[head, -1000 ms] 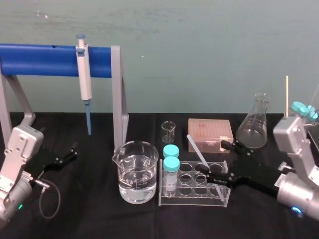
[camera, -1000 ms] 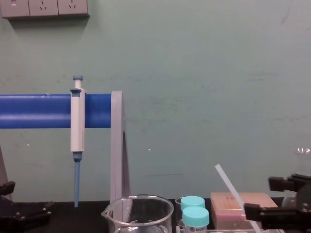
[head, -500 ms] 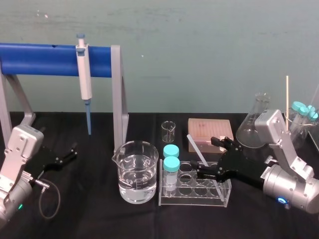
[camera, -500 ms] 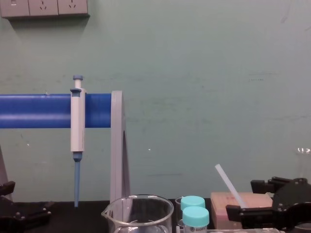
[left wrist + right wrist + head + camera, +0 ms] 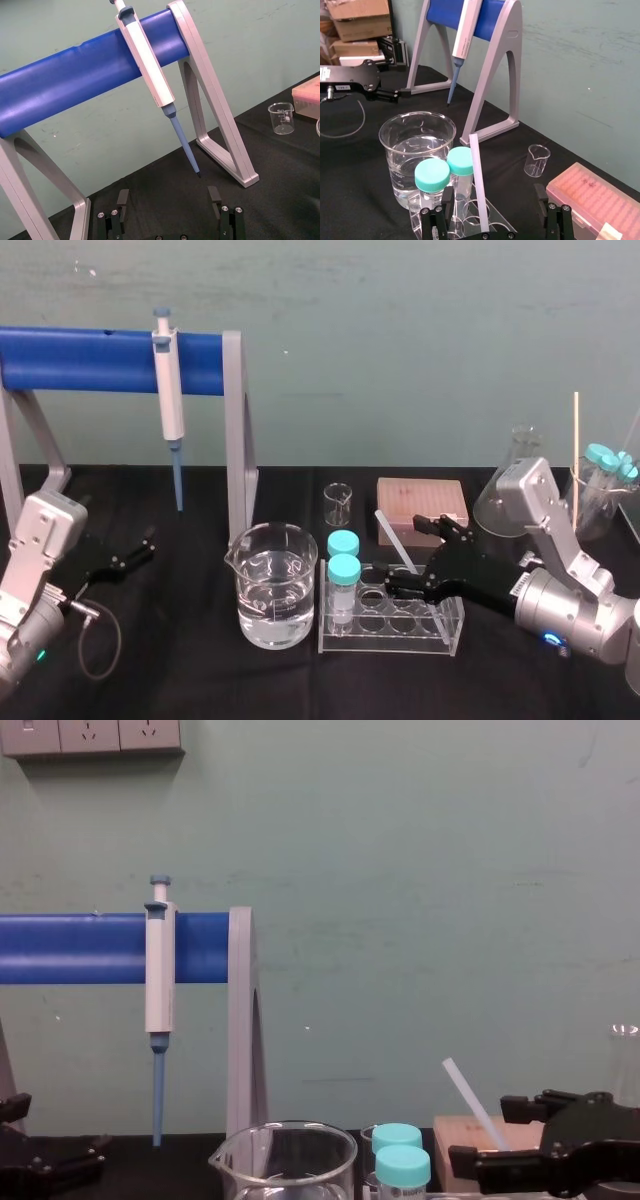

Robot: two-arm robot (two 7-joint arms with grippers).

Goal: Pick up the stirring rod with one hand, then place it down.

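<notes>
Right gripper (image 5: 402,554) has slid left over the last second, further over the right end of the test tube rack (image 5: 390,618). Its fingers are spread wide with the stirring rod (image 5: 397,541) in the gap. The right wrist view shows the rod (image 5: 477,185) running up between the two fingers, nearer one side, no contact seen. So the approach looks about done; grasp not yet made, closing on the rod is the likely next step. The rod hasn't moved: it stands tilted in the rack's right end, top leaning left and toward the back edge, right of centre on the tabletop (image 5: 180,660). Two teal-capped tubes (image 5: 343,558) sit in the rack's left end, near the rod's top, so the near finger has little room on that side. The water beaker (image 5: 272,585) is just beside the rack on the left. The pink tip box (image 5: 422,502) and small beaker (image 5: 338,502) sit behind, toward the back edge. The Erlenmeyer flask (image 5: 522,443) is behind the right arm. Straight up is free, so lift along the rod's lean. Set-down room: bare tabletop along the front edge left of the water beaker, or the strip in front of the rack. Left gripper (image 5: 148,546) is parked near the left edge, fingers apart, under the blue pipette stand (image 5: 90,360) with the pipette (image 5: 170,390) hanging on it.
</notes>
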